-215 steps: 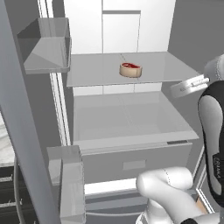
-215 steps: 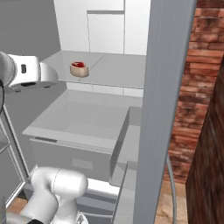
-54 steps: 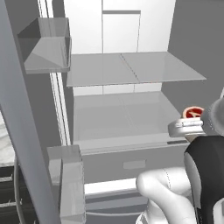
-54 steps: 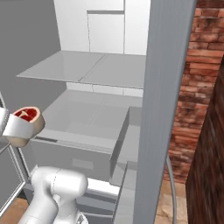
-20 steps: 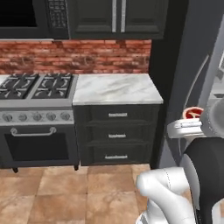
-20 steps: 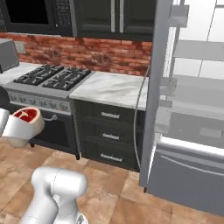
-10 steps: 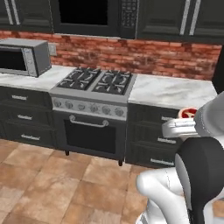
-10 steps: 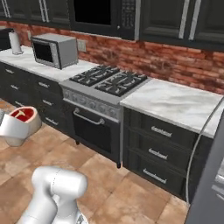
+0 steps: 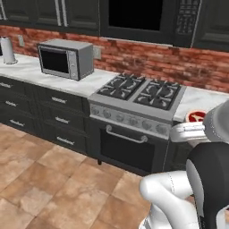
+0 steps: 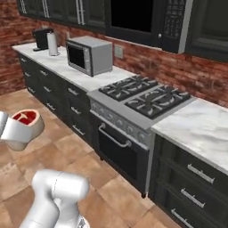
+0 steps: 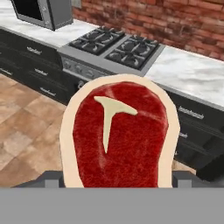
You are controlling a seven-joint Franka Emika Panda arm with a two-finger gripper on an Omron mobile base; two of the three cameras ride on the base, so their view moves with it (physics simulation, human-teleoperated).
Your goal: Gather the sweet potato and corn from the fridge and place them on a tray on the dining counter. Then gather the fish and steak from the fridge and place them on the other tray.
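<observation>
Kitchen: stove [image 9: 138, 96], microwave [image 9: 66, 58] on worktop [image 9: 31, 71] | Steak [image 11: 119, 135]: clamped upright in gripper [image 10: 20, 129], carried above floor [image 9: 40, 179] | Gripper: shut on the slab | Advice: keep the grip steady while driving toward the tray; avoid swinging.

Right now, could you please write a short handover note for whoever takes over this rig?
Gripper: shut on the steak, carried in mid-air at the arm's side.
Surroundings: base faces the stove and microwave along the brick wall; fridge, trays and dining counter are out of sight.
Done: steak is out of the fridge.
Left: reach the dining counter and set the steak on its tray. The other items cannot be checked from here.
</observation>
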